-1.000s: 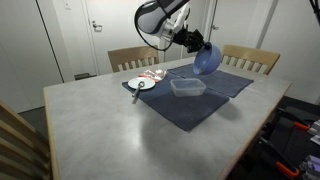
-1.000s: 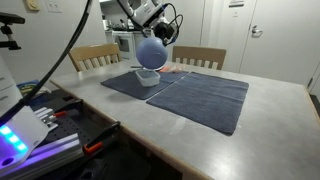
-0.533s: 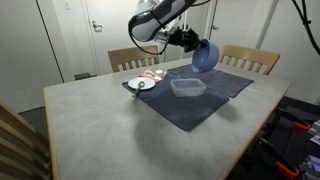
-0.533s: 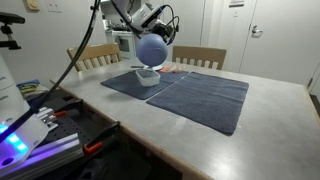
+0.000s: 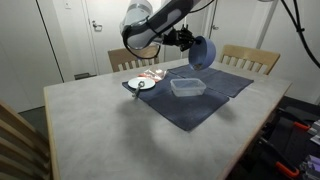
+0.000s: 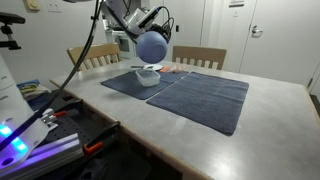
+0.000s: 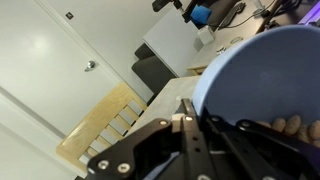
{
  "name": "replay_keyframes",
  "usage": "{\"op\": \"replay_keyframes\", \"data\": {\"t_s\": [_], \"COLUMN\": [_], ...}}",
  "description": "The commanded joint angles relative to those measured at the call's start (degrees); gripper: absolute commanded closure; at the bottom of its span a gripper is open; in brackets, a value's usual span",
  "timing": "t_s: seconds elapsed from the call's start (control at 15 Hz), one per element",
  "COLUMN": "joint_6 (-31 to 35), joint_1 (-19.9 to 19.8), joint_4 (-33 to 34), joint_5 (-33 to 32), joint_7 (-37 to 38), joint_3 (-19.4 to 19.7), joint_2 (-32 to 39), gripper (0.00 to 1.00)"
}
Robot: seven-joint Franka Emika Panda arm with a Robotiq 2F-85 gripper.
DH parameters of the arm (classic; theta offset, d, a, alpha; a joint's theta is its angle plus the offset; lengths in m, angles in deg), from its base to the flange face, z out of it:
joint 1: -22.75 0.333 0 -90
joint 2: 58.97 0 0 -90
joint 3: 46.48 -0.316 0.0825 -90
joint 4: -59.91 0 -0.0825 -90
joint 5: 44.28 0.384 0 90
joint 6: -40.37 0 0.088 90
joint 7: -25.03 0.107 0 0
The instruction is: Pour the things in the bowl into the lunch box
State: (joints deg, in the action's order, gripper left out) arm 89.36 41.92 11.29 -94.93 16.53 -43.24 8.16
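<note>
On the dark cloth [image 5: 185,108] near the surface's [image 5: 90,125] far edge sit one small white plate [image 5: 141,84] and one clear lunch box [image 5: 187,88], contents unclear, and above it the end effector [image 5: 188,42] is clamped on one blue bowl [image 5: 203,54], tipped sideways, holding tan pieces [image 7: 290,126].

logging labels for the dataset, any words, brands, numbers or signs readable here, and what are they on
No text can be read in any view.
Small sign high on the wall: too small and blurred to read.
Small plaque on the far wall: too blurred to read.
Round blue plastic bowl and clear rectangular plastic lunch box: no label visible.
</note>
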Motion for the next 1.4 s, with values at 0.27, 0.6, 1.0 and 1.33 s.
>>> {"op": "replay_keyframes", "data": {"t_s": [0.27,0.6,1.0,1.33], "joint_6": [-1.8,-1.6,-1.5,-1.4], "joint_1": [1.4,2.3,3.9,5.1], "joint_4": [5.3,6.0,5.7,5.3], "joint_5": [-6.0,-8.8,-10.9,-13.5], "joint_7": [-5.6,-6.5,-7.9,-9.6], "joint_3": [0.6,0.6,0.4,0.7], "joint_2": [4.5,5.5,5.8,6.5], "gripper": [0.99,0.99,0.99,0.99]}}
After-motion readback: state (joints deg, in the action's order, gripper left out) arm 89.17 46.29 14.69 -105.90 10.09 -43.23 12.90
